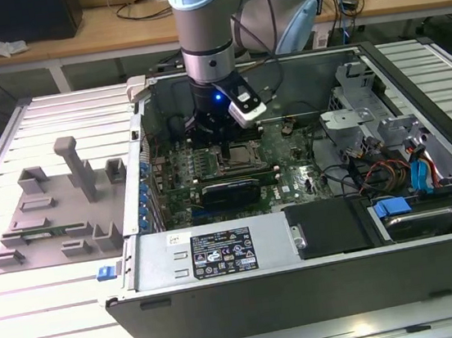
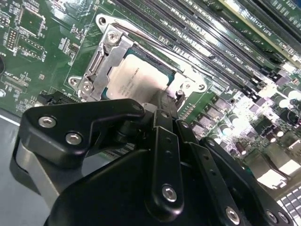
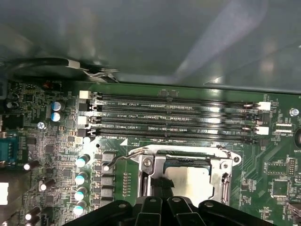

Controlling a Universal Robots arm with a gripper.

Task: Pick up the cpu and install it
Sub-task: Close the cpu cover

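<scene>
One bench [image 1: 65, 337], slatted metal, carrying one open computer case [image 1: 307, 295]. One green motherboard [image 1: 297, 178] flat in the case. One gripper [image 1: 220, 137] lowered over the board, jaws closed, empty, tips at the socket frame [image 2: 106, 61]. One cpu [image 2: 138, 80], flat inside that frame, silver top up.

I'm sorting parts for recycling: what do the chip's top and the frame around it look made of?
The chip: top plate looks like matte silver-grey metal, with a dull, even sheen. The frame around it: probably bare steel, bright and glinting, with stamped edges and screws. Exact alloys unclear.
</scene>
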